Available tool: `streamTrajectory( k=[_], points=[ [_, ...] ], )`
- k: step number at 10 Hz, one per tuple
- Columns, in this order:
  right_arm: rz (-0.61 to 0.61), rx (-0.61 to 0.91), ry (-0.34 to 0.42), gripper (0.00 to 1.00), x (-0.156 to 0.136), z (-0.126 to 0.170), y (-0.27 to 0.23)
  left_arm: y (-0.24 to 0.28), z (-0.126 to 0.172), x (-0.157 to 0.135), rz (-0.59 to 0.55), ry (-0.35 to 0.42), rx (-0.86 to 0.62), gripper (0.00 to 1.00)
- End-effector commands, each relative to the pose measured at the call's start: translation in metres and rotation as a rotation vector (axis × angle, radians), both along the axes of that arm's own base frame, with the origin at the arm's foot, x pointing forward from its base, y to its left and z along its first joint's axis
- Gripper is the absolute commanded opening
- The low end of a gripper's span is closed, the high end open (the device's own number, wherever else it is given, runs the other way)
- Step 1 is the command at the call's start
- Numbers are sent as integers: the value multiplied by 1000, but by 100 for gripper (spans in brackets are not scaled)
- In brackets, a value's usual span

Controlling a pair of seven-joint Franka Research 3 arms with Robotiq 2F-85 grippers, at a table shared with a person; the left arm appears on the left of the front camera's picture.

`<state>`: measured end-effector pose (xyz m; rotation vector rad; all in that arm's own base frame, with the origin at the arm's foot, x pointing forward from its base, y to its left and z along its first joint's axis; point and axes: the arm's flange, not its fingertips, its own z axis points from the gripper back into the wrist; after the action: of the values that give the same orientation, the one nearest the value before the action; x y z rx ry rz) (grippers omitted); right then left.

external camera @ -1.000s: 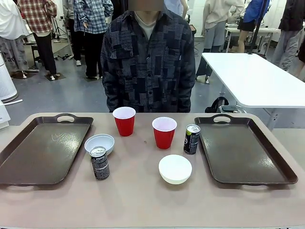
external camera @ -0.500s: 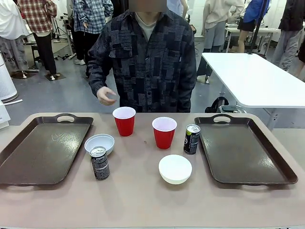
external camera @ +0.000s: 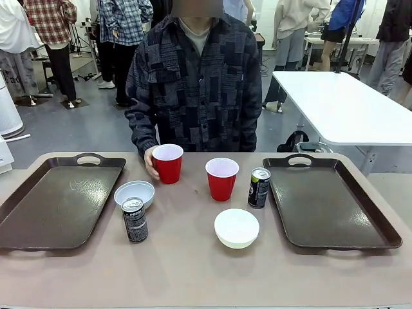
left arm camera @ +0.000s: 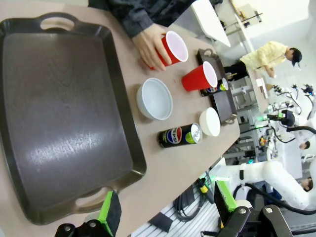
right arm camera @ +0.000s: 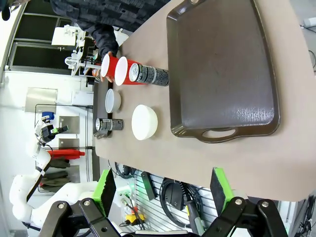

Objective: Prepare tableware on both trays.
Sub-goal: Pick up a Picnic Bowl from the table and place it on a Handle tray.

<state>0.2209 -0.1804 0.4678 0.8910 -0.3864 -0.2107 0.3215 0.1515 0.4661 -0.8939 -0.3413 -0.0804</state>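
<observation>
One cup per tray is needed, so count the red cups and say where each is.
2. The left red cup stands near the far edge, the person's hand on it; the right red cup stands mid-table beside a dark can.

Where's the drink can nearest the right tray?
In the front view the can stands upright right of centre, between a red cup and the rim of the right tray.

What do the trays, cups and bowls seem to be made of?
Left tray and right tray: probably moulded plastic, dark brown, semi-gloss, glare streaks. Left cup and right cup: thin plastic, glossy red outside, white inside. Left bowl and right bowl: smooth white, ceramic or plastic, unclear.
</observation>
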Motion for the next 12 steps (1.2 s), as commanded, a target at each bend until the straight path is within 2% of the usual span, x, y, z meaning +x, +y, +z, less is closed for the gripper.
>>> streamTrajectory(
  k=[1,5,6,8,9,10,12],
  points=[
    [6,14,-11,100,1,-1,-1,2,0,0,6,-5,-14,100],
    [0,0,0,100,0,0,0,2,0,0,6,-5,-14,100],
    [39,-25,-14,100,1,12,13,2,0,0,6,-5,-14,100],
    [107,-181,-1,100,12,49,70,2,0,0,6,-5,-14,100],
    [122,-269,38,100,23,63,103,2,0,0,6,-5,-14,100],
    [135,-346,58,100,30,71,140,2,0,0,6,-5,-14,100],
    [201,-521,129,100,37,68,222,2,0,0,6,-5,-14,100]
  ],
)
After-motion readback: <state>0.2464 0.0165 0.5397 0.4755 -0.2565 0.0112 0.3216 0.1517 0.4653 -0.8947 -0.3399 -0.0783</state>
